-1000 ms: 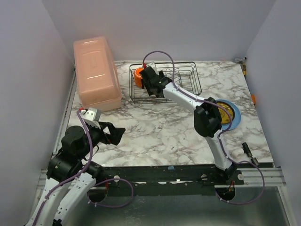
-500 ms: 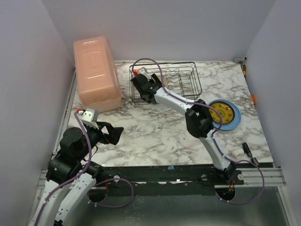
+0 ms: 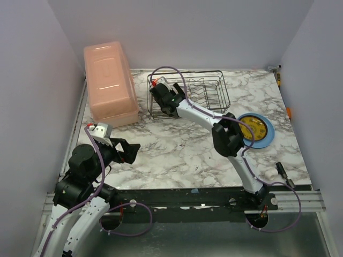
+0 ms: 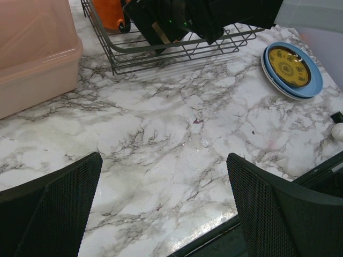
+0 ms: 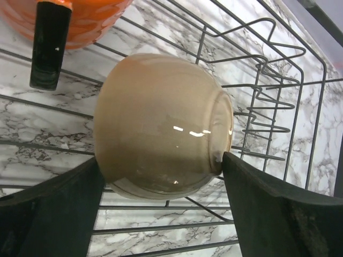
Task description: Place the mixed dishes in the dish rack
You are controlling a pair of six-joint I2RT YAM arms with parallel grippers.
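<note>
The black wire dish rack stands at the back of the marble table. My right gripper reaches into its left end and is opening around the small white bowl, which lies tipped on its side over the rack wires, a finger on each side. Beside it in the rack sits the orange mug. To the right, the small yellow-brown plate rests on the light-blue plate. The patterned white plate is not discernible. My left gripper hovers open over bare table.
The big pink lidded box stands just left of the rack, close to my right wrist. A small black tool lies near the front right edge. Grey walls close in on three sides.
My right gripper moved slightly left at the rack's left end, by the mug, and is still moving. The left arm barely shifted.
</note>
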